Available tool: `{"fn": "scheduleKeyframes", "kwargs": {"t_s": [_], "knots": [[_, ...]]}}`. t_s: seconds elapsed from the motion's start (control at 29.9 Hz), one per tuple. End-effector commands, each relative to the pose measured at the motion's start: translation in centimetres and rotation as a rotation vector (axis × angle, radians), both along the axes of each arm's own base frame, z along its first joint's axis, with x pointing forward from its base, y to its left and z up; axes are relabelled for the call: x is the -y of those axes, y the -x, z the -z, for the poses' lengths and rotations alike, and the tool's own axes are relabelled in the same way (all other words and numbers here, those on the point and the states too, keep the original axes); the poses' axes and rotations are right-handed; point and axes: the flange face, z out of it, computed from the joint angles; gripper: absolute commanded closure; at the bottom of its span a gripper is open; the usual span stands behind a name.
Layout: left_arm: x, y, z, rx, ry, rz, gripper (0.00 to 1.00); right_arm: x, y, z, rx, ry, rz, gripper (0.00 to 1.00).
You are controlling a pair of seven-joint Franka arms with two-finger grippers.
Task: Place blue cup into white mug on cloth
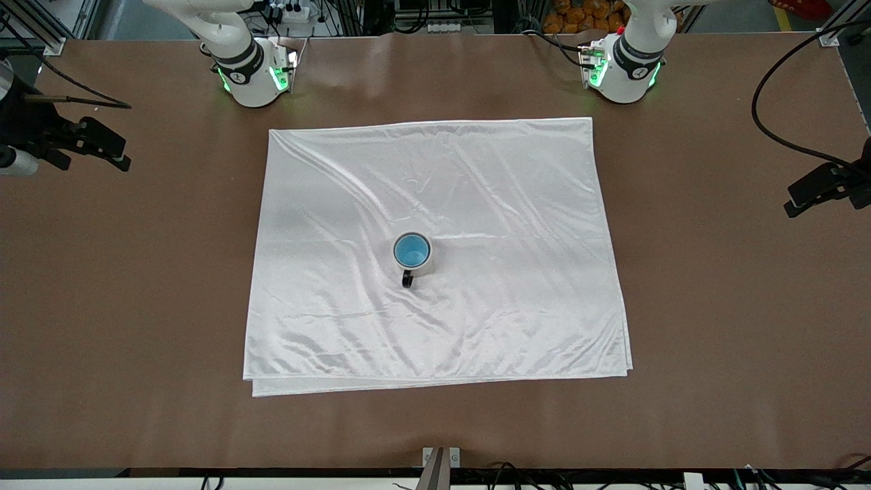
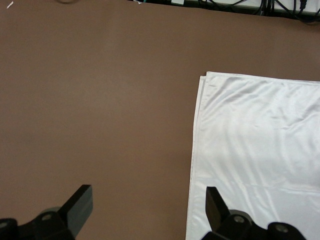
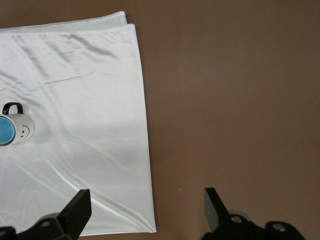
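Observation:
The blue cup sits upright inside the white mug, which stands near the middle of the cloth. The mug's black handle points toward the front camera. In the right wrist view the mug shows a smiley face, with the cup inside it at the picture's edge. My right gripper is open and empty, high over the cloth's edge at the right arm's end. My left gripper is open and empty, high over the cloth's edge at the left arm's end.
The cloth lies on a bare brown table. Both arm bases stand at the table's edge farthest from the front camera. Cables run along the table edge nearest the front camera. A small metal bracket sits at that edge.

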Motion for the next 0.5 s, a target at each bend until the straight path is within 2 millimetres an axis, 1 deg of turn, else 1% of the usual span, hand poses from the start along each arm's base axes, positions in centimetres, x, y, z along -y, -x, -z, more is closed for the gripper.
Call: {"fn": "scheduleKeyframes", "kwargs": {"t_s": [0.0, 0.23, 0.47], "knots": [[1.3, 0.1, 0.1, -0.001, 0.021, 0.039, 0.0, 0.0, 0.2, 0.2, -0.01, 0.013, 0.006, 0.0], [2.4, 0.2, 0.1, -0.003, 0.024, 0.061, 0.0, 0.1, 0.3, 0.1, -0.008, 0.011, 0.007, 0.0], [2.3, 0.2, 0.2, -0.006, 0.023, 0.074, 0.0, 0.2, 0.3, 0.4, -0.016, 0.012, 0.009, 0.0]]}}
